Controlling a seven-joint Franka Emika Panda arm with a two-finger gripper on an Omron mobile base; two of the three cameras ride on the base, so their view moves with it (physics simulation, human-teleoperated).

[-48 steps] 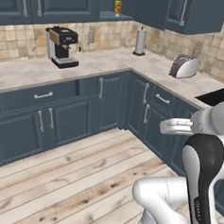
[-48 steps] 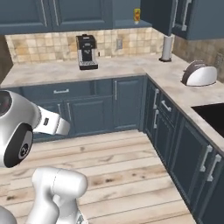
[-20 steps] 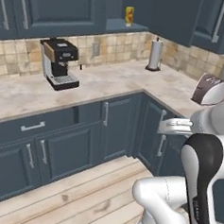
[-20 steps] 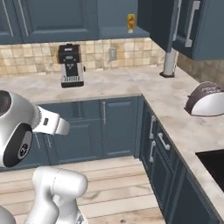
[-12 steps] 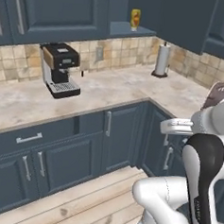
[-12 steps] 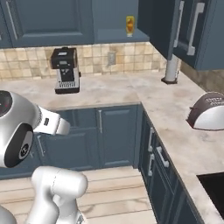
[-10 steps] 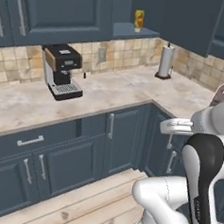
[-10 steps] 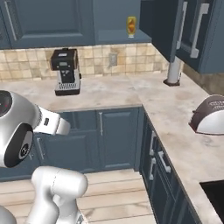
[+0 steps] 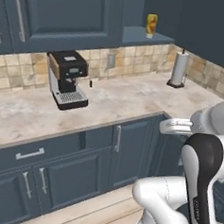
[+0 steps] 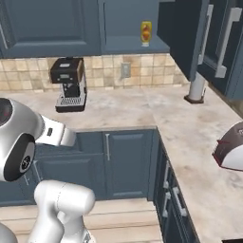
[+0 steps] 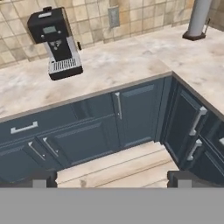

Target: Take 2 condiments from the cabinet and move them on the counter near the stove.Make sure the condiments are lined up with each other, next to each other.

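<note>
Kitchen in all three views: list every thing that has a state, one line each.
Small yellow bottle with red-orange label: upright on the open slate-blue cabinet shelf.
Tall white paper-towel roll: upright on the beige marbled counter.
Black coffee machine: upright on counter, against the tiled wall.
Dark blue base cabinet doors: shut.
Pincer: open, holding nothing.

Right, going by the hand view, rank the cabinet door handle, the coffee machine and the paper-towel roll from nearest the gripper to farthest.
1. Cabinet door handle: nearest, on the blue door under the counter edge, just ahead of the open gripper.
2. Coffee machine: farther back on the counter, against the tiled wall, left side.
3. Paper-towel roll: farthest, deep in the counter's corner, right side.
</note>
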